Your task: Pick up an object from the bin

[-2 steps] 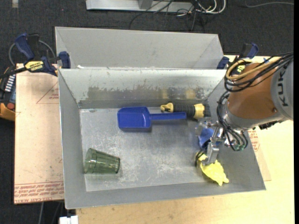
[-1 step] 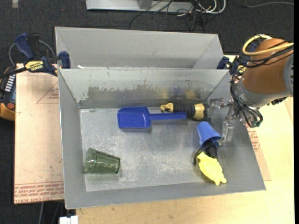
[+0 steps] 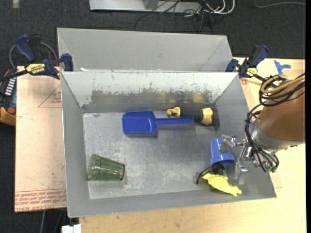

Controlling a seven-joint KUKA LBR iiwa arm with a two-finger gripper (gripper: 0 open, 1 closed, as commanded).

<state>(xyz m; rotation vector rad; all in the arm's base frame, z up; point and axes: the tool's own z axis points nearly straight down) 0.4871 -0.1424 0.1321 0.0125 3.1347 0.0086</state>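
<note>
Hovering at the near right corner of the bin (image 3: 73, 144), the gripper (image 3: 236, 168) is seen just beside a yellow crumpled thing (image 3: 222, 184); nothing is lifted yet, and whether it is closed cannot be told.

Black cables (image 3: 266, 87) loop about its orange-brown cover (image 3: 286, 118) and silvery hand (image 3: 239, 171).

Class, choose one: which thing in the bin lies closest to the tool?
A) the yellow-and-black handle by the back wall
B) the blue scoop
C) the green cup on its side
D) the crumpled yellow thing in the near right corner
D: the crumpled yellow thing lies right beside the tool; the others lie farther off.
</note>
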